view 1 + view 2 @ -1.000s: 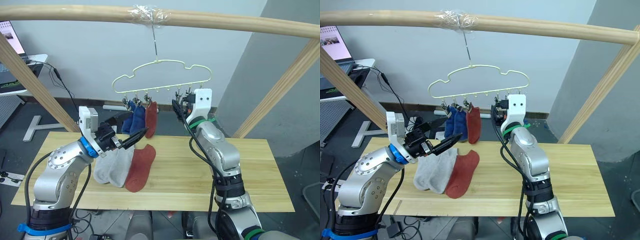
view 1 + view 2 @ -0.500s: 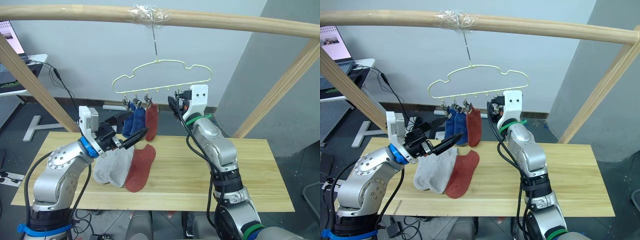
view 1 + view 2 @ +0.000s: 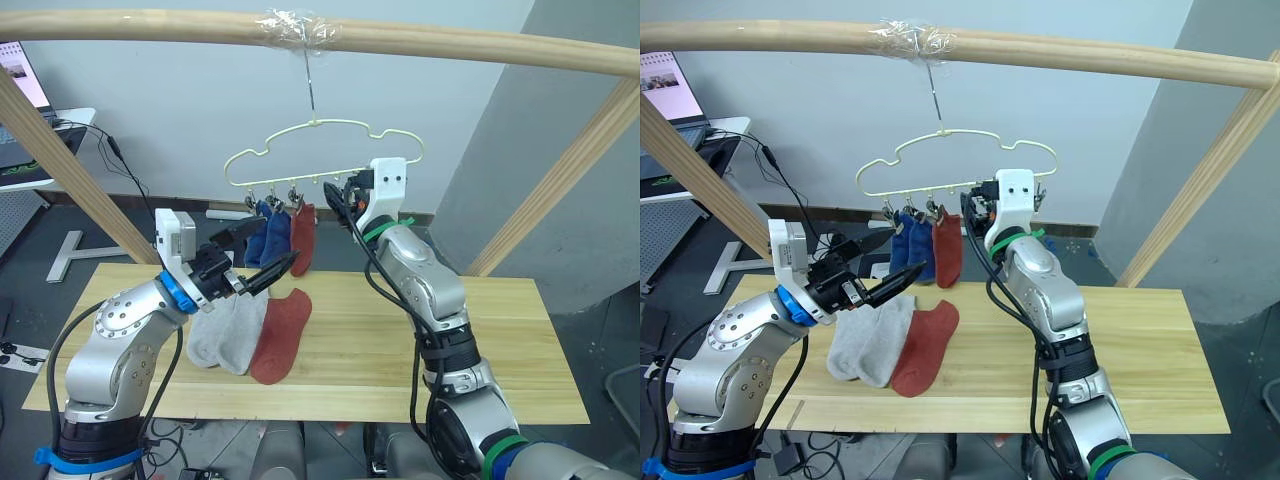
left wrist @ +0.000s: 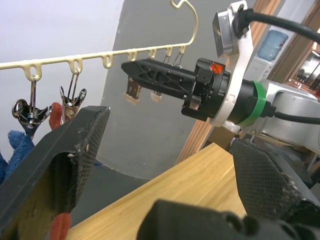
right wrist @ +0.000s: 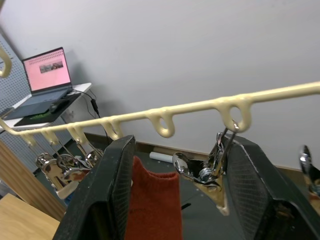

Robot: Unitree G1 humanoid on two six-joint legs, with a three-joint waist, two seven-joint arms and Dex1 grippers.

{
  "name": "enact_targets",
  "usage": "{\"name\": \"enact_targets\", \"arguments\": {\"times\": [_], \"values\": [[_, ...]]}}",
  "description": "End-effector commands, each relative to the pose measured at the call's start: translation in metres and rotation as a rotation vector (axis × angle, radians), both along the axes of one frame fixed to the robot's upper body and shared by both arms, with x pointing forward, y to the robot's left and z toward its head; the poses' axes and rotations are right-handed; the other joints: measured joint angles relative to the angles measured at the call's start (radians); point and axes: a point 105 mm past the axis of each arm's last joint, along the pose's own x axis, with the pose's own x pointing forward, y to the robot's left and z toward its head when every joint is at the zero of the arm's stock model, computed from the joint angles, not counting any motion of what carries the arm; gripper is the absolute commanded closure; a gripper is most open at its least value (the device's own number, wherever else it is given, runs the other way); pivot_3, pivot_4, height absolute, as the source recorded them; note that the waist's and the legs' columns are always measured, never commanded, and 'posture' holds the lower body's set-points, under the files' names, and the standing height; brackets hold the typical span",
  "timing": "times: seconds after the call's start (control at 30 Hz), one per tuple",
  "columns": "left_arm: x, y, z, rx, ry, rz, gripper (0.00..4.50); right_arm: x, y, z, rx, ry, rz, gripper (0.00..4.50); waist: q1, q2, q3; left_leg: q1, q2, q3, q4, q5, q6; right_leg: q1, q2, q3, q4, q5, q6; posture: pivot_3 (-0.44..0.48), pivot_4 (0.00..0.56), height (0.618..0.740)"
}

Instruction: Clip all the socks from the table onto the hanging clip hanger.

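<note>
The pale yellow clip hanger [image 3: 322,150] hangs by its hook from the top pole. Two blue socks [image 3: 272,238] and one rust red sock [image 3: 303,240] hang clipped at its left. Two light grey socks [image 3: 222,332] and a rust red sock [image 3: 280,335] lie on the table [image 3: 480,340]. My right gripper [image 3: 337,205] is raised to the hanger's bar, open. A bare metal clip [image 5: 212,165] hangs between its fingers. My left gripper [image 3: 274,245] hovers open and empty above the grey socks, just in front of the hanging socks.
A round wooden pole [image 3: 450,45] spans the top, with slanted poles at the left [image 3: 70,170] and right [image 3: 560,180]. A laptop [image 5: 47,70] sits on a side desk behind on the left. The right half of the table is bare.
My right gripper has moved up and to the left along the hanger's bar, toward its middle clips. The left arm has hardly moved.
</note>
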Motion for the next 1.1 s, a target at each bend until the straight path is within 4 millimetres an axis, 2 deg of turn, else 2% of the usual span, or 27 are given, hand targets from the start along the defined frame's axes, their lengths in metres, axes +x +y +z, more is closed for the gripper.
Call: {"name": "enact_targets", "arguments": {"times": [0.03,0.57,0.67,0.83,0.87,1.1], "values": [[-0.005,-0.003,0.014,0.002,-0.072,-0.015,0.00,-0.010,0.024,0.027,0.063,-0.069,0.072,1.78,0.000,0.000,0.000,0.000,0.000,0.000,0.000,0.000,0.000,0.000,0.000,0.000,0.000,0.000,0.000,0.287,0.179,0.740],[-0.007,-0.004,0.016,-0.008,-0.083,-0.028,0.00,-0.005,0.016,0.022,0.050,-0.060,0.044,1.78,0.009,0.000,0.000,0.000,0.000,0.000,0.000,0.000,0.000,0.000,0.000,0.000,0.000,0.000,0.000,0.290,0.178,0.740],[-0.007,-0.005,0.017,-0.010,-0.083,-0.028,0.00,-0.003,0.013,0.021,0.053,-0.057,0.031,2.39,0.012,0.000,0.000,0.000,0.000,0.000,0.000,0.000,0.000,0.000,0.000,0.000,0.000,0.000,0.000,0.291,0.175,0.740],[-0.008,-0.006,0.016,-0.013,-0.081,-0.029,0.00,-0.001,0.009,0.021,0.053,-0.057,0.012,4.17,0.016,0.000,0.000,0.000,0.000,0.000,0.000,0.000,0.000,0.000,0.000,0.000,0.000,0.000,0.000,0.291,0.175,0.740],[-0.008,-0.007,0.016,-0.015,-0.079,-0.029,0.00,0.000,0.007,0.021,0.054,-0.057,0.006,4.28,0.017,0.000,0.000,0.000,0.000,0.000,0.000,0.000,0.000,0.000,0.000,0.000,0.000,0.000,0.000,0.291,0.175,0.740],[-0.006,-0.007,0.008,0.021,-0.067,-0.006,0.00,0.001,-0.005,0.015,0.035,-0.046,-0.018,4.28,0.017,0.001,0.001,0.000,0.000,0.000,0.000,0.000,0.000,0.000,0.000,0.000,-0.001,0.000,0.000,0.277,0.183,0.740]]}}
